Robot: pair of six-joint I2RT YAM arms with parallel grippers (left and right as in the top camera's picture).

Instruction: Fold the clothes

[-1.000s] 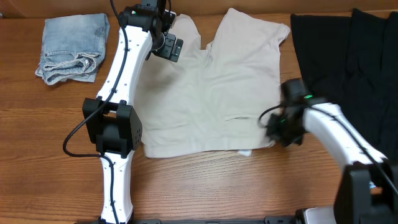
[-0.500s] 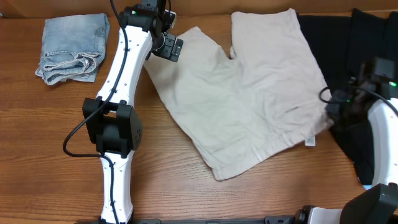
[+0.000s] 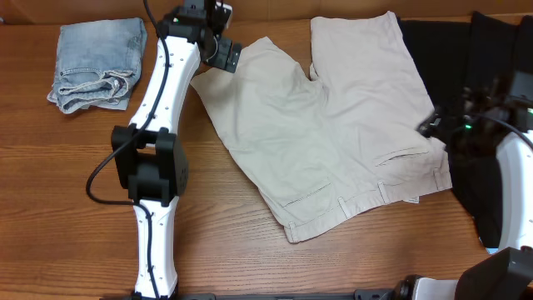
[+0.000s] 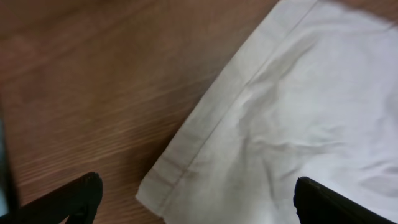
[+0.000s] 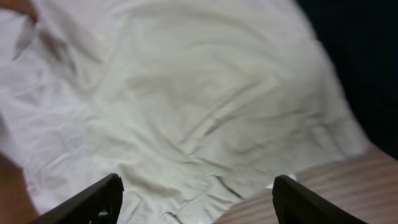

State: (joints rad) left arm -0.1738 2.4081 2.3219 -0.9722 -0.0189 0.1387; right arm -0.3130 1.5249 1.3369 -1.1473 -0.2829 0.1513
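The cream shorts (image 3: 333,125) lie flat and slanted across the table, with the waistband at the lower right and the legs pointing to the back. My left gripper (image 3: 223,52) hangs open over the hem corner of the left leg; in the left wrist view that corner of the shorts (image 4: 186,180) sits between the wide-apart fingers (image 4: 74,199), untouched. My right gripper (image 3: 429,127) stands open just off the right end of the waistband. In the right wrist view its fingers (image 5: 93,199) hover above the shorts (image 5: 186,93) with nothing between them.
Black garments (image 3: 475,83) cover the right side of the table, under the shorts' right edge and beneath my right arm. A folded light-blue denim garment (image 3: 96,62) lies at the back left. Bare wood (image 3: 250,258) runs along the front.
The right gripper dragged the shorts to the right, turning them, then opened and let go of the waistband, which dropped flat. The left arm stayed almost still.
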